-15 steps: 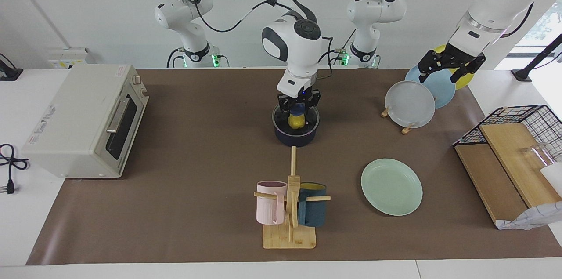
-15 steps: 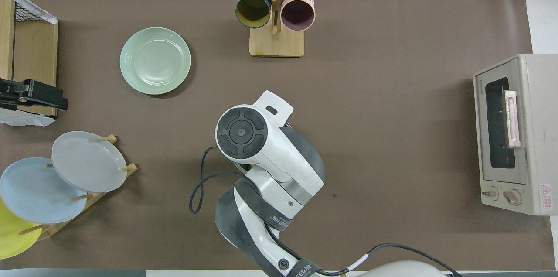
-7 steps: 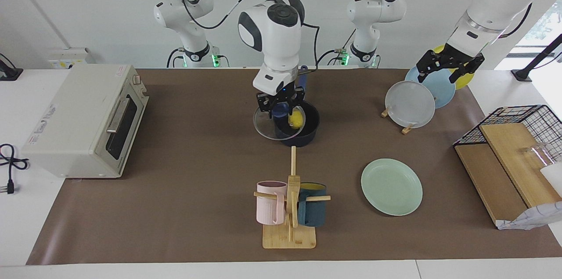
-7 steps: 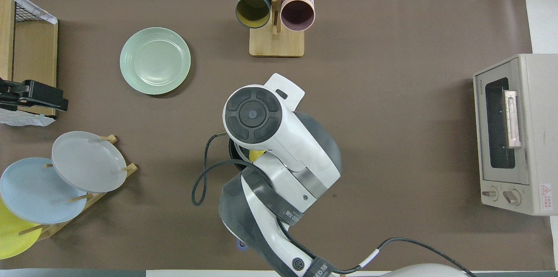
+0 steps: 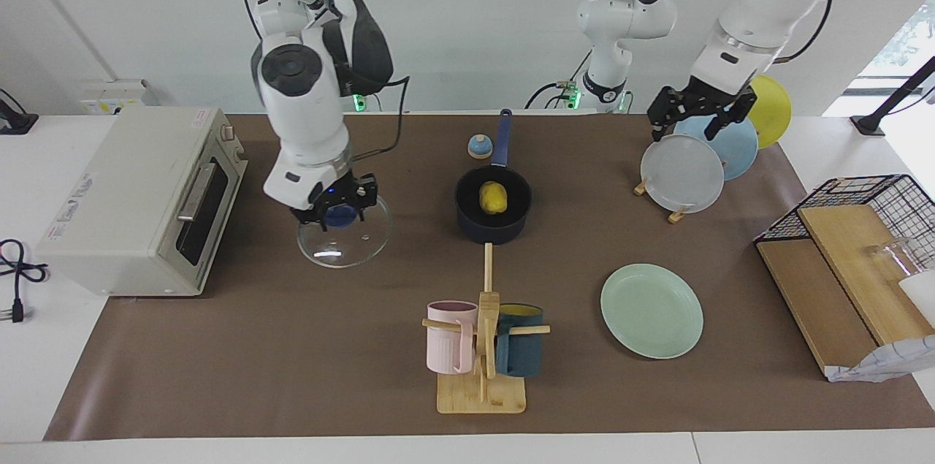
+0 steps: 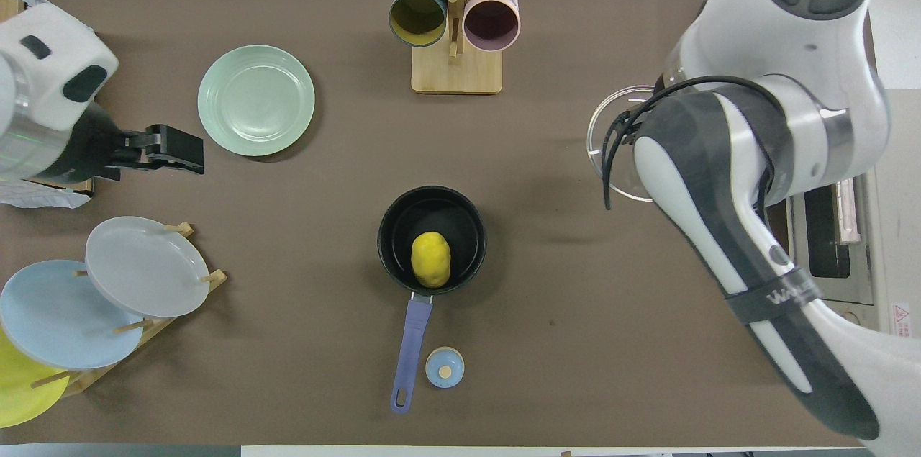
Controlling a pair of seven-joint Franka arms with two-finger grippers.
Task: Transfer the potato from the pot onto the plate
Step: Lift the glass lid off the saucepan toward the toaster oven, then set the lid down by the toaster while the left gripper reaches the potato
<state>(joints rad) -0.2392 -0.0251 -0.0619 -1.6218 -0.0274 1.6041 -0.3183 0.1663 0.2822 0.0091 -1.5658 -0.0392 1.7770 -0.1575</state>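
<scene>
potato (image 6: 430, 260) in pot (image 6: 392, 227), long axis toward robots

White glossy arms, dark grey joint bands, black cables — black hands.

right gripper (image 5: 334, 202) jaws clamped, left gripper (image 5: 700, 115) raised

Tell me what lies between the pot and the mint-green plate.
Nothing: in the overhead view only bare brown mat separates the pot, potato inside, from the plate. The facing view agrees.
</scene>
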